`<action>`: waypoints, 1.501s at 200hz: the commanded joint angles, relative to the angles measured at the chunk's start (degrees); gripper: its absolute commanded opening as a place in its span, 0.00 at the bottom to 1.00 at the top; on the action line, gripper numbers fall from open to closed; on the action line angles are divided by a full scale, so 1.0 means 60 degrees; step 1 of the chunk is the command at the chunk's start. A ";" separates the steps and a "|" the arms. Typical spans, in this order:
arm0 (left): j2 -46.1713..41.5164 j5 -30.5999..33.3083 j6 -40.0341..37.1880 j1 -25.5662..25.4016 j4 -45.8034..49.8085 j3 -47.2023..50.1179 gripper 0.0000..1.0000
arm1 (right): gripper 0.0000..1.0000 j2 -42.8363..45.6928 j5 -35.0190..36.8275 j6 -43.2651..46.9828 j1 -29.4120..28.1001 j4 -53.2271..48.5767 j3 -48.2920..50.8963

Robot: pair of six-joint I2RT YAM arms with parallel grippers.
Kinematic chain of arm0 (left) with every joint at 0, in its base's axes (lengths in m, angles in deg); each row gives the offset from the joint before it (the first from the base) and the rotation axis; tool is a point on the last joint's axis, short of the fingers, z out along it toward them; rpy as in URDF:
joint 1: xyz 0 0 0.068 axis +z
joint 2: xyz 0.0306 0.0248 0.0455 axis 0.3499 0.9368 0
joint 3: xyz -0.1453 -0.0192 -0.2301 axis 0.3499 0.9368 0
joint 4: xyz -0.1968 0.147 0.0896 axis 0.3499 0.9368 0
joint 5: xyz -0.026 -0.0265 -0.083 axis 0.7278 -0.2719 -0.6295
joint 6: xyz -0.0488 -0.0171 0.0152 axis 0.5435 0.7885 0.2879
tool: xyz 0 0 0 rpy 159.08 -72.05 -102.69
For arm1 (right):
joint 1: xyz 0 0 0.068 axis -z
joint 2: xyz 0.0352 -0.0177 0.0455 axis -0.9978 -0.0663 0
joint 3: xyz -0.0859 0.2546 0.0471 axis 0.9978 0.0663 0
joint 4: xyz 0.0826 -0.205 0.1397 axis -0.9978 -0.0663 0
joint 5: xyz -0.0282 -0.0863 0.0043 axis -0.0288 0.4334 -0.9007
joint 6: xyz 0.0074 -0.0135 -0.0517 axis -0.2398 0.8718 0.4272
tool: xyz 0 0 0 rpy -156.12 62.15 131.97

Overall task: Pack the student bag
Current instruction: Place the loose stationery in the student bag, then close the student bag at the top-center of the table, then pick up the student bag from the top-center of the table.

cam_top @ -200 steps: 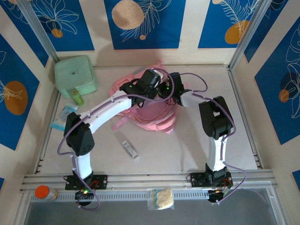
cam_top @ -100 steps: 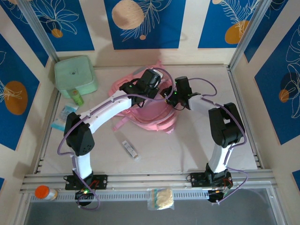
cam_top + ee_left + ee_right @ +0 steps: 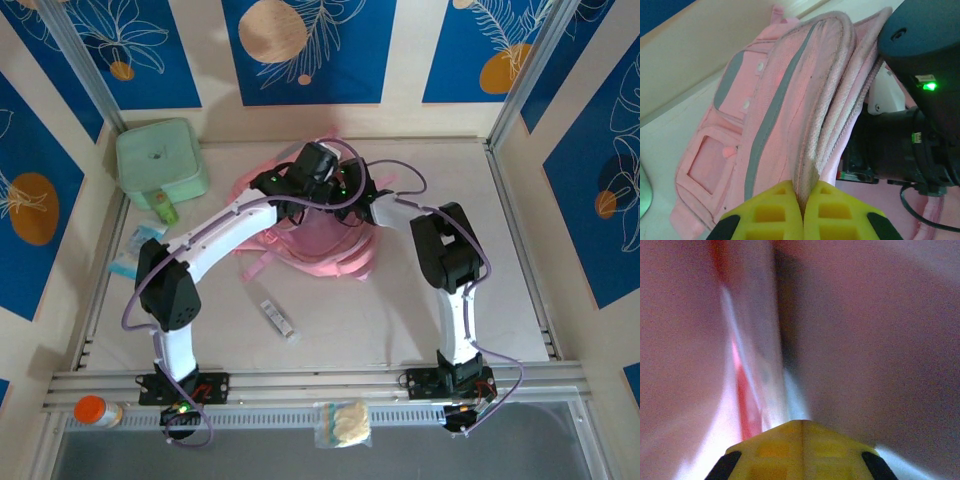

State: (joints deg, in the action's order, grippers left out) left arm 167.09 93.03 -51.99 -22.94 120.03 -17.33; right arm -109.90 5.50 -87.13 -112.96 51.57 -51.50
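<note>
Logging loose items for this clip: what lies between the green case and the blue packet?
A small green bottle lies there, close to the green case and just short of the blue packet; the top view shows it.

A mint-green square soft case (image 3: 160, 160) sits far left; seemingly a small green bottle (image 3: 165, 208) lies just beside it; a slim white tube (image 3: 278, 319) lies apart.
</note>
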 commanded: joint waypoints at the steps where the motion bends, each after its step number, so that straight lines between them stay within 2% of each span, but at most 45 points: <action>1: -0.0135 0.0476 0.0497 -0.0005 -0.0018 -0.0716 0.00 | 0.00 0.0148 0.0135 0.0196 -0.0278 0.0647 0.0062; 30: -0.0149 0.0472 0.0810 0.0150 0.0125 -0.0733 0.00 | 0.00 0.1755 0.0392 0.0395 0.0040 0.1325 0.1964; 76: -0.0237 -0.0019 0.0910 0.0249 0.0055 -0.0688 0.00 | 0.02 0.3733 0.0339 0.1085 0.1385 0.0204 0.3552; 113: -0.0190 -0.0266 0.1027 0.0264 0.0157 -0.0661 0.00 | 0.00 0.4042 -0.0359 0.1652 0.2057 -0.0370 0.3594; 168: 0.0085 -0.2538 0.1210 0.0251 0.0479 -0.0181 0.00 | 0.00 0.5421 0.0413 0.2575 0.2076 -0.2362 0.3391; 184: 0.0060 -0.3041 0.1315 0.0249 0.0609 -0.0048 0.21 | 0.00 0.5717 0.0332 0.2738 0.2083 -0.2720 0.3412; 210: -0.0688 -0.4135 0.1642 0.0268 0.0330 0.0568 0.42 | 0.00 0.5958 0.0255 0.3056 0.1962 -0.3444 0.3268; 226: -0.1544 -0.4116 0.2003 0.0339 -0.0246 0.1555 0.47 | 0.02 0.6098 0.0331 0.3374 0.1671 -0.3713 0.3266; 246: -0.2524 -0.4021 0.2804 0.0877 -0.0976 0.3056 0.50 | 0.03 0.6015 0.0467 0.3889 0.1119 -0.4432 0.2933; 258: -0.2933 -0.4057 0.3574 0.1529 -0.1371 0.3992 0.51 | 0.03 0.5995 0.0692 0.4036 0.0678 -0.4687 0.2872; 285: -0.3407 -0.4882 0.5604 0.3200 -0.2827 0.6097 0.51 | 0.04 0.5788 0.0767 0.3943 -0.0247 -0.4666 0.2938; 300: -0.3283 -0.5250 0.6345 0.3903 -0.3572 0.6761 0.51 | 0.04 0.5572 0.0829 0.3768 -0.0617 -0.4718 0.2950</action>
State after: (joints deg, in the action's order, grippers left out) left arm 146.39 66.45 -26.05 -5.23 107.14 16.57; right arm -74.95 9.18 -65.04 -113.79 26.15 -32.53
